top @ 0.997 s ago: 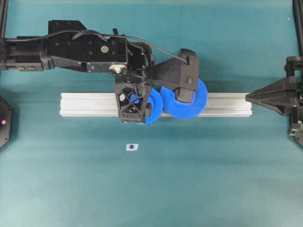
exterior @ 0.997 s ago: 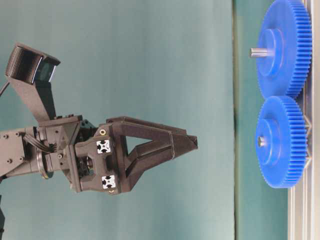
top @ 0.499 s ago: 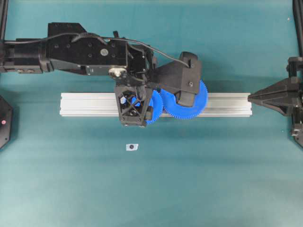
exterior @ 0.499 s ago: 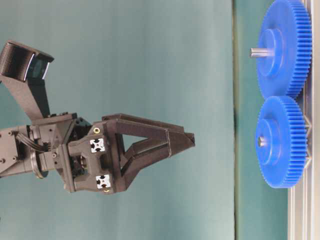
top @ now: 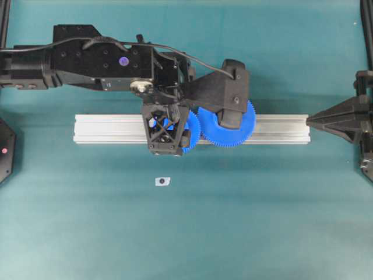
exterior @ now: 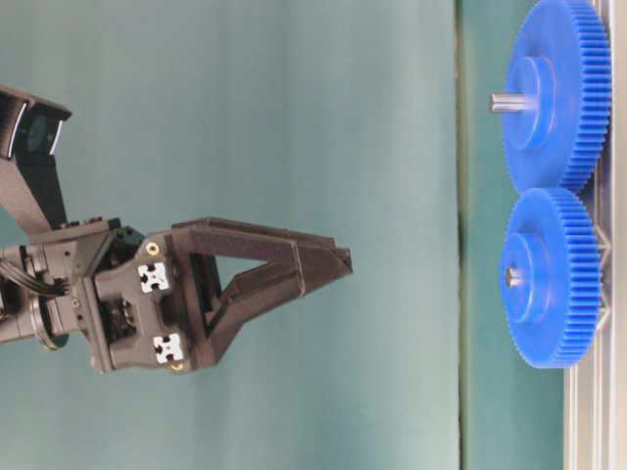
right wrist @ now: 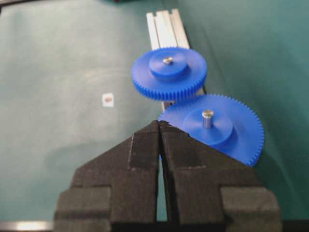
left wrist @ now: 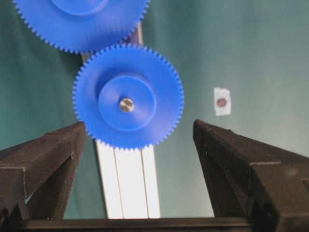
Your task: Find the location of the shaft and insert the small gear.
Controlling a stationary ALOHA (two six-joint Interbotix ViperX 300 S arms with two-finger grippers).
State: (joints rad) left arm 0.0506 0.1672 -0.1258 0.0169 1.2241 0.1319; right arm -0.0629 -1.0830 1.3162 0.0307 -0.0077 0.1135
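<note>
The left gripper (left wrist: 135, 140) has its jaws wide apart and holds nothing; in the table-level view it hangs well above the gears with free air between.

In its wrist view the small bright blue plastic toothed gear (left wrist: 128, 96) lies between the two black fingers (left wrist: 43, 154), a little beyond their tips. This gear sits on the silver aluminium rail (top: 105, 128), and a metal pin end shows in its hub hole. Its teeth meet those of the larger blue gear (right wrist: 212, 126) on its right in the overhead view, which has a grey pin standing up from its hub.

Near the rail, on the bare teal surface (top: 262, 221), a tiny whitish piece with a dark centre (top: 162, 181) lies alone, well apart from the rail edge; whether this is the shaft I cannot tell.

The right gripper (right wrist: 159, 126) has its jaws pressed together, empty, at the right end of the rail, with open surface around.
</note>
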